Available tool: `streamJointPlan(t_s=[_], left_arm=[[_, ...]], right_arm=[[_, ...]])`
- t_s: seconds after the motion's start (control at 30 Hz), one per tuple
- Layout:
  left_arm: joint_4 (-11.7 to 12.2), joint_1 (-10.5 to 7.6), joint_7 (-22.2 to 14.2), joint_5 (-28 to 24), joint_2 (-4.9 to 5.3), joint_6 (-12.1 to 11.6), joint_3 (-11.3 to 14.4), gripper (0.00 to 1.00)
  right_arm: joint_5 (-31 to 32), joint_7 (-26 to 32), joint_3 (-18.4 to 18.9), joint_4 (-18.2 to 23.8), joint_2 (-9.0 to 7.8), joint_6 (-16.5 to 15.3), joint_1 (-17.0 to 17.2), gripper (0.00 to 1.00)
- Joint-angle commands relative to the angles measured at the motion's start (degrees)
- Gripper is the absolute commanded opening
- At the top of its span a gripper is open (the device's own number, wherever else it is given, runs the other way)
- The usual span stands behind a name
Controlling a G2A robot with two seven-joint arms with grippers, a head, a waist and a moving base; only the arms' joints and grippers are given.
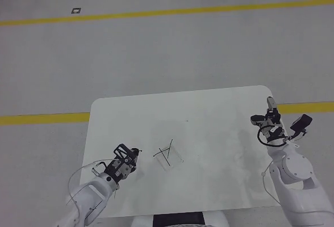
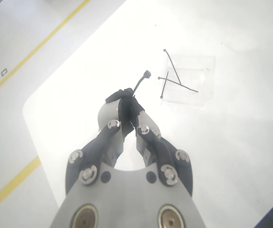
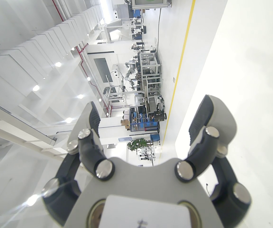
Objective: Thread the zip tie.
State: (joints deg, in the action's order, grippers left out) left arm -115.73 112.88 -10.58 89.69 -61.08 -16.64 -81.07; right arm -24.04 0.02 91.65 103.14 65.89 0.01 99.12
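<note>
Three loose zip ties (image 2: 175, 72) lie crossed on a clear plastic bag (image 2: 203, 67), just off the centre of the worktop (image 1: 212, 113) toward 9 o'clock. A fourth zip tie (image 2: 140, 81) is held by the left gripper (image 2: 129, 100). Its jaws are pressed together on the strap, so the head end sticks out past the tips (aimed roughly at the loose ones, at 3 o'clock from it in the top view). That arm comes in low from the worktop's 7 o'clock corner, its gripper angled down over the surface at about 8 o'clock, near the bag but apart from it. The right gripper (image 3: 148, 102) sits at the worktop's 3 o'clock edge, pointing toward 12 o'clock, its jaws spread wide.
</note>
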Motion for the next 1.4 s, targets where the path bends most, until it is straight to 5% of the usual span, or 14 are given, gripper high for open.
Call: streamJointPlan(t_s=[0.0,0.43,0.9,1.1,1.37], left_arm=[[-0.01,-0.02,-0.08,-0.02,0.0,0.0,0.01,0.0],[-0.01,-0.02,-0.08,-0.02,0.0,0.0,0.01,0.0],[-0.01,-0.02,-0.08,-0.02,0.0,0.0,0.01,0.0],[-0.01,-0.02,-0.08,-0.02,0.0,0.0,0.01,0.0],[-0.01,-0.02,-0.08,-0.02,0.0,0.0,0.01,0.0]], right_arm=[[1.13,1.25,-0.71,0.24,-0.01,0.72,-0.07,1.0],[13.16,20.24,-11.51,1.28,-0.4,13.51,-6.08,1.0],[14.52,22.62,-13.11,1.61,-0.43,13.49,-6.47,1.0],[22.66,33.54,-19.23,1.02,-0.85,16.75,-9.39,1.0],[23.76,42.19,-25.71,-1.04,-0.44,18.1,-15.08,1.0]])
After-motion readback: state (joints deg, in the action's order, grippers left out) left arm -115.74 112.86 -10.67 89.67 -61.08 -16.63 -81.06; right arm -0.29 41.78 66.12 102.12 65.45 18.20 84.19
